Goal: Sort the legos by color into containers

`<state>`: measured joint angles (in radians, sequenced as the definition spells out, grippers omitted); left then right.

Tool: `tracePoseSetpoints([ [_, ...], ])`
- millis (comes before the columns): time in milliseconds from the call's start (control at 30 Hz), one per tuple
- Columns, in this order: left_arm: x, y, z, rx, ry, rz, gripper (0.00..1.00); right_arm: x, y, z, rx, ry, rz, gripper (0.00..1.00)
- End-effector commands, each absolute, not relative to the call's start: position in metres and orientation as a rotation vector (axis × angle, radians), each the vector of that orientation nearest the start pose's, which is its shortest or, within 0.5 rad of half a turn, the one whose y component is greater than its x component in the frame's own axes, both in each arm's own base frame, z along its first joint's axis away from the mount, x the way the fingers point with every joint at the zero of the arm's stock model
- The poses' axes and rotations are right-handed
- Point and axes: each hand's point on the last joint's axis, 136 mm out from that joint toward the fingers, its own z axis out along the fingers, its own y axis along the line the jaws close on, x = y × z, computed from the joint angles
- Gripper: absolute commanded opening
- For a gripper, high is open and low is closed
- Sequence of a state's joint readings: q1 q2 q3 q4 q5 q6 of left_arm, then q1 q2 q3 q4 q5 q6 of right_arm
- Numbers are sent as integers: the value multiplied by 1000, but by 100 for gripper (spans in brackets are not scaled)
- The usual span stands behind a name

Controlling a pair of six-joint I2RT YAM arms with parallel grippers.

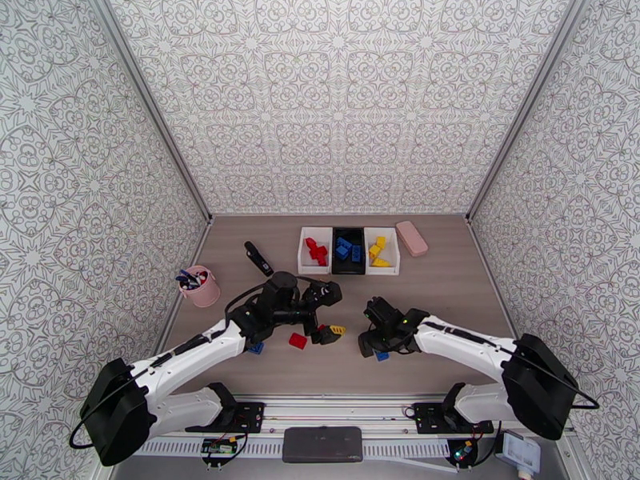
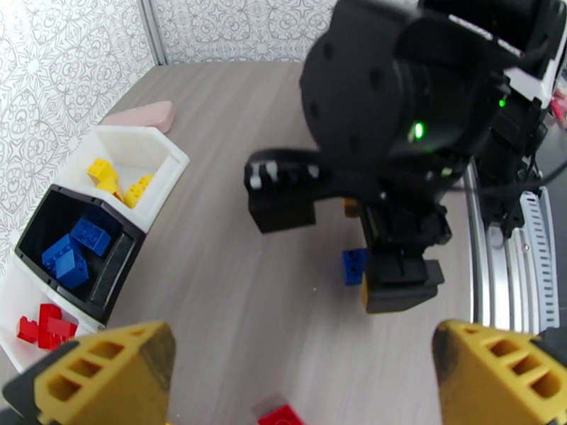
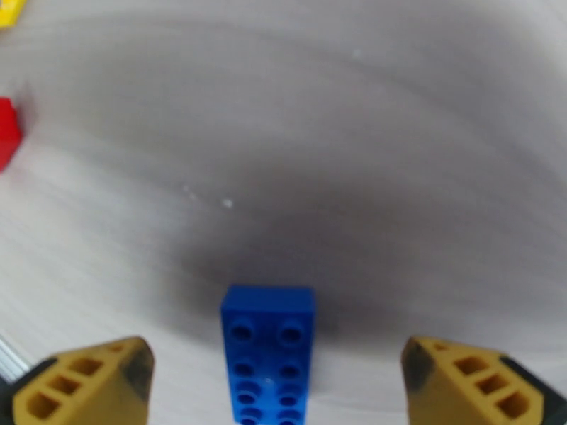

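Where the far middle of the table (image 1: pixel 448 314) is viewed from overhead, three open trays are seen touching in a row: a white tray (image 1: pixel 315 231) filled with red bricks (image 1: pixel 317 251), a black tray (image 1: pixel 348 230) with blue bricks (image 1: pixel 346 250), and a second white tray (image 1: pixel 395 251) with yellow bricks (image 1: pixel 378 251). One colour is held in each. A pink rounded block (image 1: pixel 411 238) is laid just beside the second white tray, a black bar (image 1: pixel 258 258) is set near the other end of the row, and a pink cup of pens (image 1: pixel 200 287) is stood towards the left wall. Nearer the arms, a loose red brick (image 1: pixel 298 340) and a loose blue brick (image 1: pixel 382 355) are seen lying on the bare wood, well apart from the trays.

In the left wrist view the trays are shown obliquely, so that the studs and the separate bricks are resolved where the overhead view gives patches of colour. The left gripper (image 2: pixel 301 373) is shown spread wide, with nothing held; a red brick (image 2: pixel 280 416) is seen on the table below the gap.

In the right wrist view the loose blue brick is shown flat, two studs wide, studs up. The right gripper (image 3: pixel 287 382) is opened wide about it, and a gap is seen at each finger (image 3: pixel 92 380), so that the brick is straddled and not gripped.
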<state>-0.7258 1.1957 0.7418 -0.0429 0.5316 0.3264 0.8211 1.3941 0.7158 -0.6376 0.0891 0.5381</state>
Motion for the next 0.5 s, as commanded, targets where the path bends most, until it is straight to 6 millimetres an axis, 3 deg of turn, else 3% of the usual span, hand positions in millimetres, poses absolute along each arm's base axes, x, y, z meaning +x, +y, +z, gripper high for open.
tracePoseSetpoints([
  [0,208,-308,197,1353,1611,-810,100,184,189,24,-355,2898,149,88],
  [467,208,-308,195,1355,1610,-806,100,185,187,18,-336,2910,114,44],
])
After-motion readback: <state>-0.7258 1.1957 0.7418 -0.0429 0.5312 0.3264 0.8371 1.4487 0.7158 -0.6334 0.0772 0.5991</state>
